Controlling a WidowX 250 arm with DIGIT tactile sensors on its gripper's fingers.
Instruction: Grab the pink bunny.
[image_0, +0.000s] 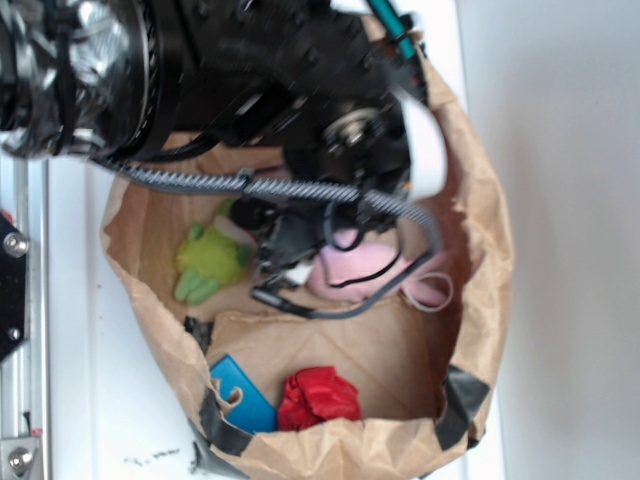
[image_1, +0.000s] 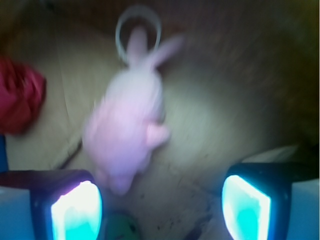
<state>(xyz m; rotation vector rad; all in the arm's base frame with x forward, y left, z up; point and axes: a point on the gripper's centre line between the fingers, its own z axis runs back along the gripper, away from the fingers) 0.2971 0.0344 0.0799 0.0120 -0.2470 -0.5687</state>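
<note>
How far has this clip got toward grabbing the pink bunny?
Done: the claw has reached into the brown paper bag. In hand: it hangs open near the small light-pink fuzzy plush bunny, not touching. Left: lining up over it, closing on it, lifting.

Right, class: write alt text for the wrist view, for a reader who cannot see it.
A blurred pink bunny lies on the brown floor of a paper bag, its ears and white loop pointing away from the camera. The open gripper frames the bottom edge, glowing cyan, with a crumpled red cloth at far left.
</note>
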